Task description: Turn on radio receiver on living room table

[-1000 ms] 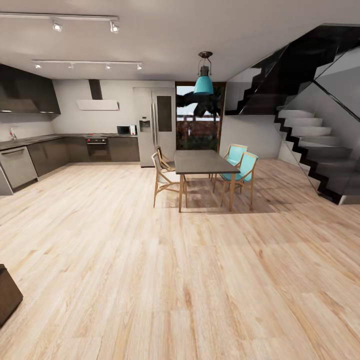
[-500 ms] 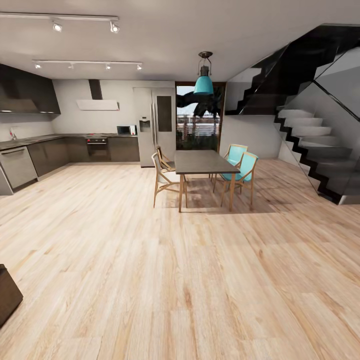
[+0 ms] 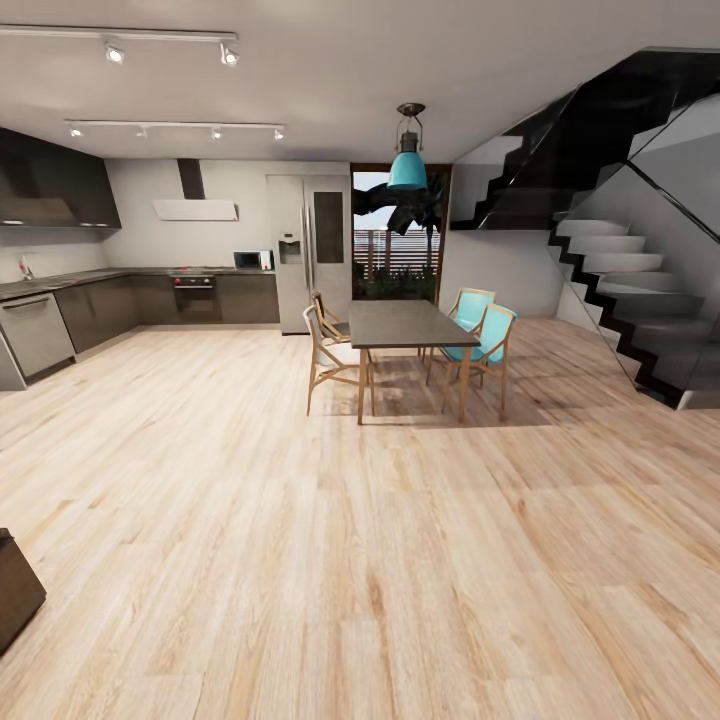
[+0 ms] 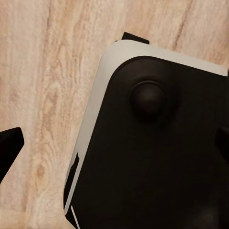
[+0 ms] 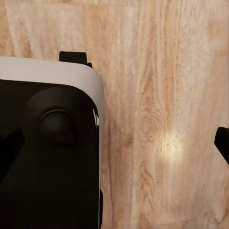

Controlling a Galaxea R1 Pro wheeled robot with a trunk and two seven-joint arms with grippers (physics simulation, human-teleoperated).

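The radio receiver, the low coffee table and the living room are out of view. The head view faces a kitchen and dining area across a light wood floor [image 3: 360, 560]. In the left wrist view my left gripper [image 4: 116, 143] is open, its dark fingertips [image 4: 9, 145] at the picture's two edges, with my own black and white base [image 4: 157, 157] and the floor beneath. My right gripper [image 5: 114, 143] also stands open over the base [image 5: 47, 162] and the floor, one fingertip [image 5: 222, 142] showing at the edge. Nothing is held.
A dark dining table [image 3: 405, 325] with wooden and teal chairs [image 3: 485, 345] stands ahead. Dark kitchen cabinets [image 3: 90, 310] line the left wall beside a fridge [image 3: 312, 250]. A black staircase [image 3: 620, 310] rises at right. A dark box corner [image 3: 15, 590] pokes in at lower left.
The room and the view are still. Only the outdoor scene behind the glass door at the back looks different.
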